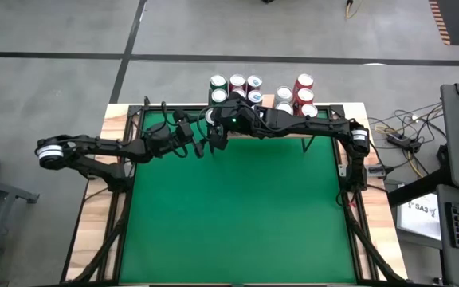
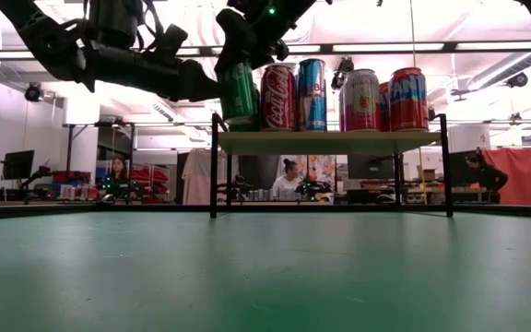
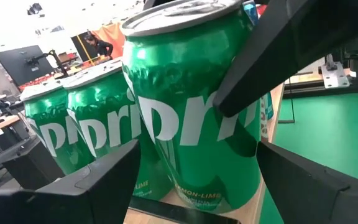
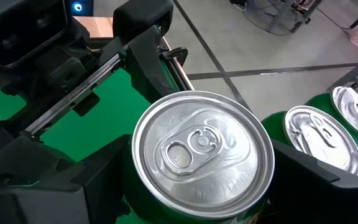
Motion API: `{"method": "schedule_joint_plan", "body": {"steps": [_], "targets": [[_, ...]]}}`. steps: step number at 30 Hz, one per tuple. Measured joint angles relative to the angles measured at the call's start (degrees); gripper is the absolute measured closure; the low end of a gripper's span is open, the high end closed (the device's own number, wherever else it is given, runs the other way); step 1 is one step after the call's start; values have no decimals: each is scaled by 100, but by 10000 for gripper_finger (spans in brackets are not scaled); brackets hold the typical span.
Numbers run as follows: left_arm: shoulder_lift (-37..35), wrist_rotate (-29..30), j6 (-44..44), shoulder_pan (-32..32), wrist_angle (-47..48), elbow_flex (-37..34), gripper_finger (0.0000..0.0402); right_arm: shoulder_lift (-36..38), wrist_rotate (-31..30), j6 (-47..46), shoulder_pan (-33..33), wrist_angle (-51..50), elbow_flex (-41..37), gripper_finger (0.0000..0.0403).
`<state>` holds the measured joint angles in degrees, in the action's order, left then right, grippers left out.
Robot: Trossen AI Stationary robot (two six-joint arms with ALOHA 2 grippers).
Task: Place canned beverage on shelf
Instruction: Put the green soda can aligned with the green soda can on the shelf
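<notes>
- Gripping green can (image 4: 202, 155) – right pincer (image 4: 191, 186), closed on it at shelf (image 2: 330, 141) edge.
- Left pincer (image 3: 191, 180) – jaws spread beside the same can.

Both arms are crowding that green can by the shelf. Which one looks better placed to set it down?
Probably the right. The right gripper grips the green can from above at the shelf's edge. The left gripper waits alongside, fingers apart.
</notes>
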<state>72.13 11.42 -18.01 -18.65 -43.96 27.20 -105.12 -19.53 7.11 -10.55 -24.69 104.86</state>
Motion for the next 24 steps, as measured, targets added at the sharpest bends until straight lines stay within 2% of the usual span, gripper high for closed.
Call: {"method": "schedule_joint_plan", "body": {"steps": [4,10,18,24], "targets": [[-85,2,-35,0,116,0,96,0,0,-2,0,-1,-10,105],[-332,6,-100,0,499,0,97,0,0,-51,0,0,-17,74],[-609,11,-102,0,825,0,97,-11,-1,-61,0,-1,-19,87],[-771,12,-125,0,1035,0,97,-121,-13,-30,0,5,-19,81]]}}
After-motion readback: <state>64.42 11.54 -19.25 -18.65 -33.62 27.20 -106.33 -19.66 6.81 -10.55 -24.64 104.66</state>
